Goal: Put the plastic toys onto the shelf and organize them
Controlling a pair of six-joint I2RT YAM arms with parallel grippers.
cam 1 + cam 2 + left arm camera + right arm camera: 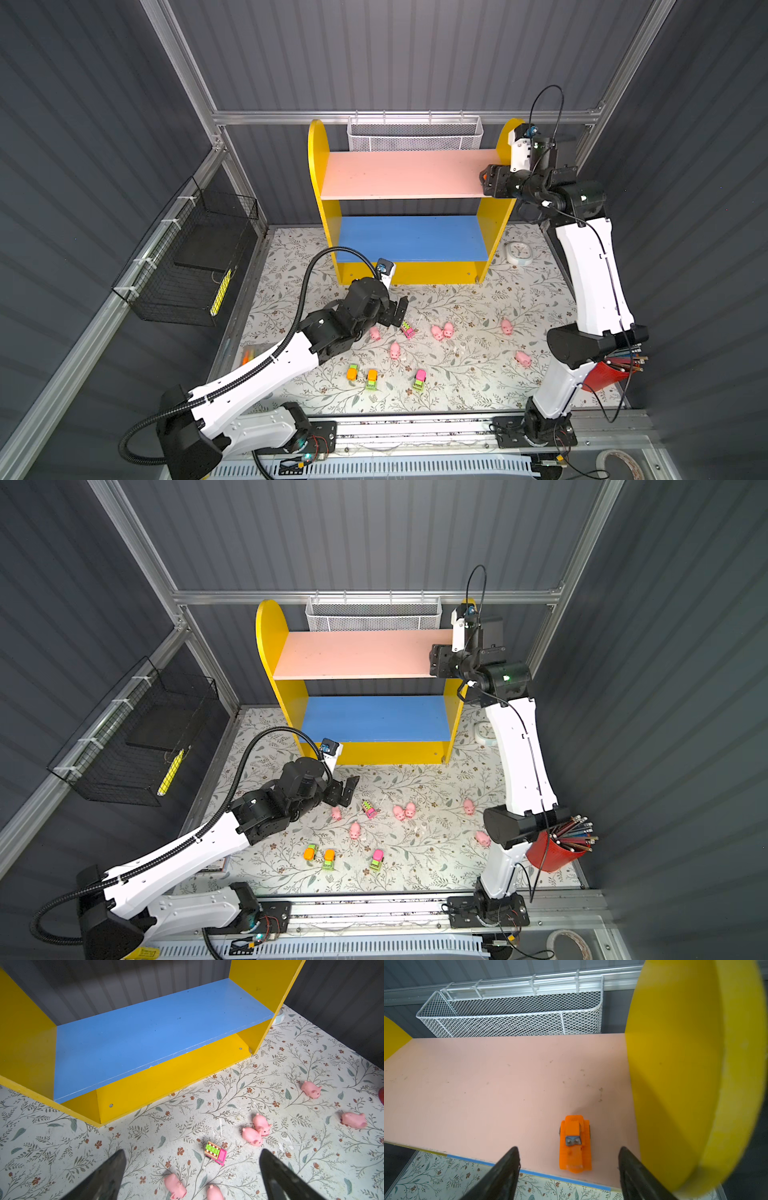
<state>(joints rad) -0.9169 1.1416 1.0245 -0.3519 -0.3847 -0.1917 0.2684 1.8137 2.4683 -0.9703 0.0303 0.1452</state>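
One toy vehicle (575,1147) stands on the shelf's upper board (488,1084), other toys (395,350) before it.

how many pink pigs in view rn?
6 pigs, all on the mat: one beside the pink-green truck, one nearer the front, a close pair mid-mat, two toward the right arm. Another may hide under an arm.

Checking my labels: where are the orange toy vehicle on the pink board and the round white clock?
orange toy vehicle (575,1147): right wrist view, middle of its orange body.
round white clock (519,252): a top view, centre of its face.
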